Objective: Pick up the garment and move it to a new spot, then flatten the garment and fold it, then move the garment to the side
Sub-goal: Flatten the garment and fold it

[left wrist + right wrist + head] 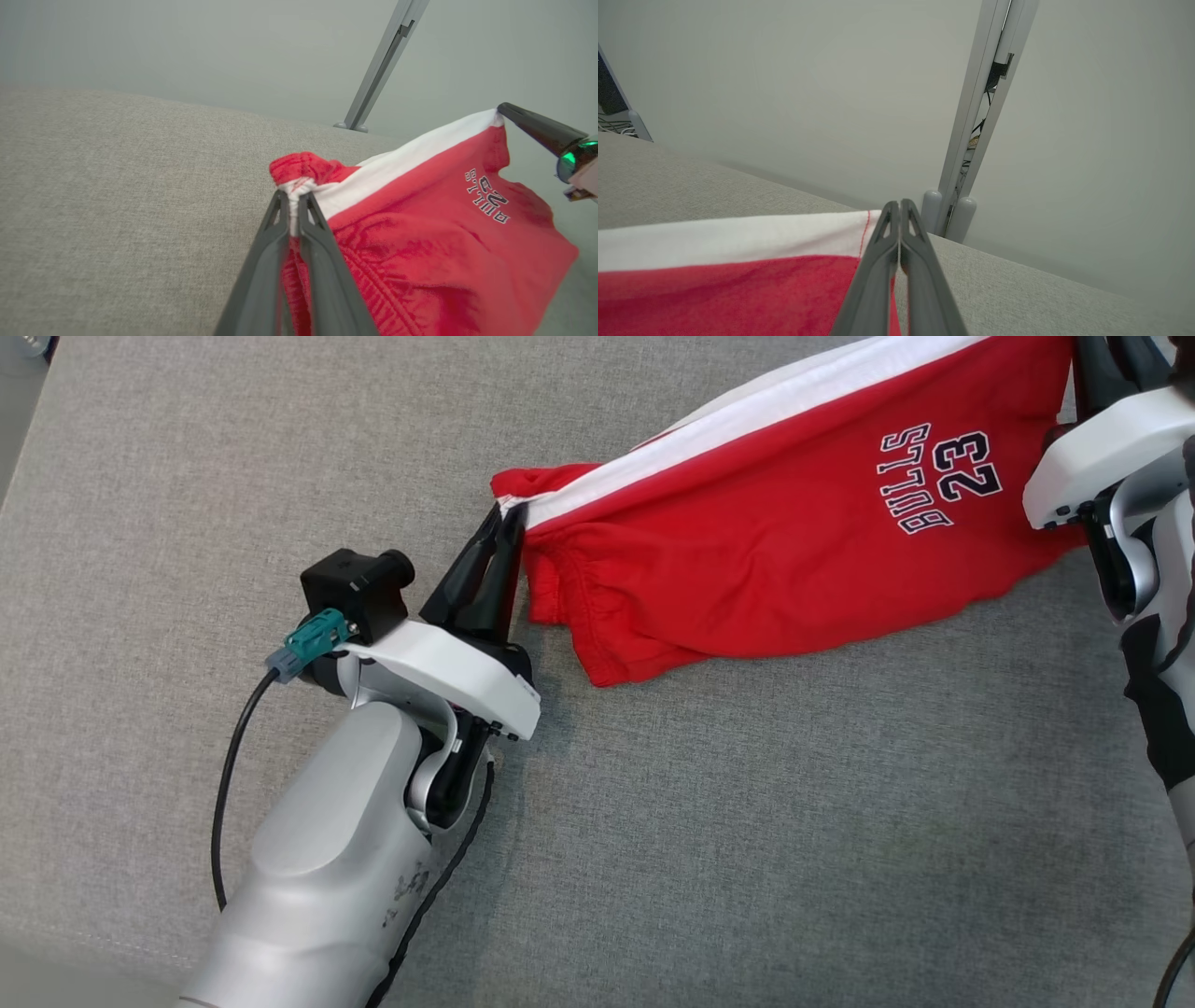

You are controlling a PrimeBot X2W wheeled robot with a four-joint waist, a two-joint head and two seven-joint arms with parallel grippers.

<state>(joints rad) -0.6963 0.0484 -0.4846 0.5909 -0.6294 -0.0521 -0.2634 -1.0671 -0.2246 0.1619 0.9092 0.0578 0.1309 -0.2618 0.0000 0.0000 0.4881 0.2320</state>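
Observation:
The garment is a pair of red shorts with a white side stripe and "BULLS 23" print, stretched and lifted between my two grippers over the grey cloth surface. My left gripper is shut on the white stripe at the waistband end; the left wrist view shows that bunched cloth pinched between the left gripper fingers. My right gripper is shut on the stripe's other corner. Its dark fingers also appear in the left wrist view, and its white wrist sits at the head view's upper right.
The grey cloth surface spreads wide around and below the shorts. A grey upright post stands beyond the surface's far edge, against a plain pale wall. A black cable runs along my left forearm.

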